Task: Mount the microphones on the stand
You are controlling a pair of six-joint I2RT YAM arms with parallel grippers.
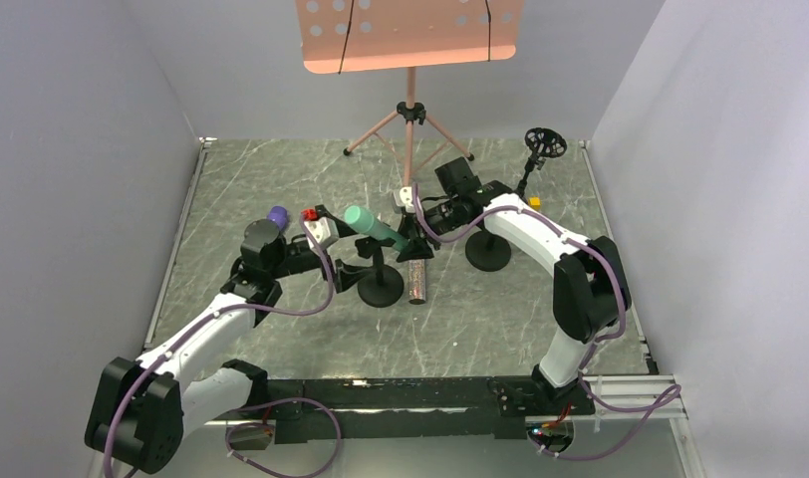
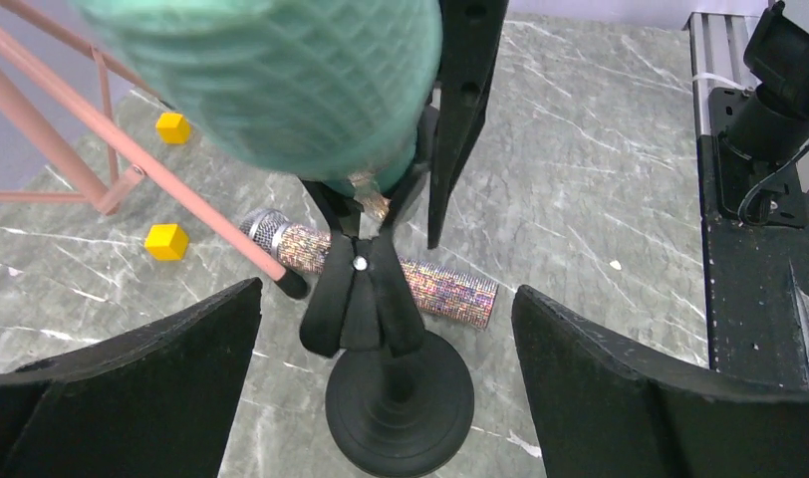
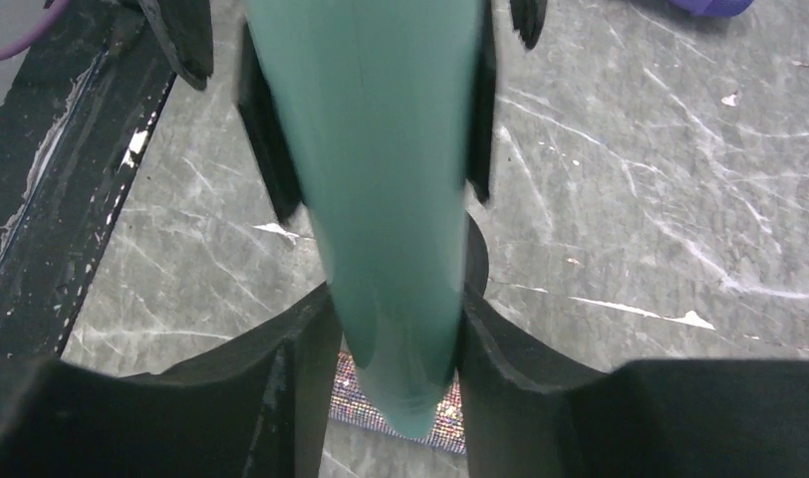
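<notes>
You're looking at grey marble table [image 1: 480, 319], pink music stand [image 1: 410, 35] standing at far edge. Your left gripper [image 2: 386, 299] is gaping wide, holding nothing, facing black desk stand [image 2: 399, 398]. Your right gripper [image 3: 396, 319] is opening around tail of mint-green microphone [image 1: 376, 227], letting go. That microphone is sitting tilted in stand's clip (prongs flanking barrel in right wrist view). Glittery microphone [image 2: 435, 289] is lying flat on table just beside stand's base. Purple microphone [image 1: 277, 214] is peeking out behind left arm. Yellow cubes [image 2: 167, 241] are resting near music stand's legs.
</notes>
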